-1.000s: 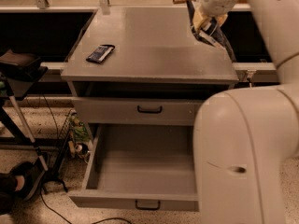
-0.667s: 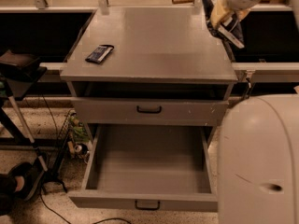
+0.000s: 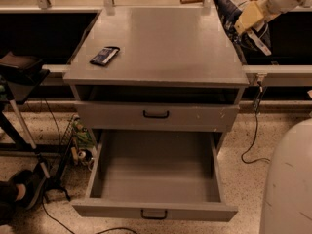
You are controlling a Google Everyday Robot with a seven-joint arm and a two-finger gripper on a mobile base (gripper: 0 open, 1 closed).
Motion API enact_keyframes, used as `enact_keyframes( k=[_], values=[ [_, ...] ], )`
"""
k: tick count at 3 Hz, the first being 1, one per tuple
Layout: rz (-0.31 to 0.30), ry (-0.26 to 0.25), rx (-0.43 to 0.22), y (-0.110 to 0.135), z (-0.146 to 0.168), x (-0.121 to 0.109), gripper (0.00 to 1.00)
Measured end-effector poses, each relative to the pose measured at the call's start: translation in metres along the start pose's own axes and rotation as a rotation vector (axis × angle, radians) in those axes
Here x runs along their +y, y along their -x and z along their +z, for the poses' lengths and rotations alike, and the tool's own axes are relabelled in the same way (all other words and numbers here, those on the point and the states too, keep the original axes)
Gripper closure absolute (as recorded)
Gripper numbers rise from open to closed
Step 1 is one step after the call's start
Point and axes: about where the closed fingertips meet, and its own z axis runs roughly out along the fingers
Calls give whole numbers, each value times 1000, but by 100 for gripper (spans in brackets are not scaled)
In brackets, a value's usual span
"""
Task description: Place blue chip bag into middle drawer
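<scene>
The blue chip bag (image 3: 226, 11), dark and crinkled with white markings, hangs over the back right corner of the cabinet top. My gripper (image 3: 247, 19), with yellowish fingers, is shut on the bag from the right and holds it just above the top's right edge. The middle drawer (image 3: 195, 210) is pulled fully open below, low at the front of the cabinet. Its deep grey tray holds nothing and a black handle sits at its front centre. The gripper is far up and to the right of the drawer.
A small flat dark-blue packet (image 3: 104, 55) lies on the left of the cabinet top (image 3: 161, 48). A shut drawer front with white specks (image 3: 156, 115) sits above the open drawer. My white body (image 3: 290, 189) fills the lower right. A black stand (image 3: 19, 72) and cables are at the left.
My gripper, with the bag in it, has moved right toward the cabinet's right edge. My white body has shifted right, uncovering the open drawer.
</scene>
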Motion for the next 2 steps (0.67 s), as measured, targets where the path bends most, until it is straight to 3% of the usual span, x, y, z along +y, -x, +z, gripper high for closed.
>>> enact_keyframes(
  k=[1, 2],
  values=[
    [3, -2, -3, 1, 1, -1, 100],
    [-62, 43, -108, 9, -8, 17, 100]
  ],
)
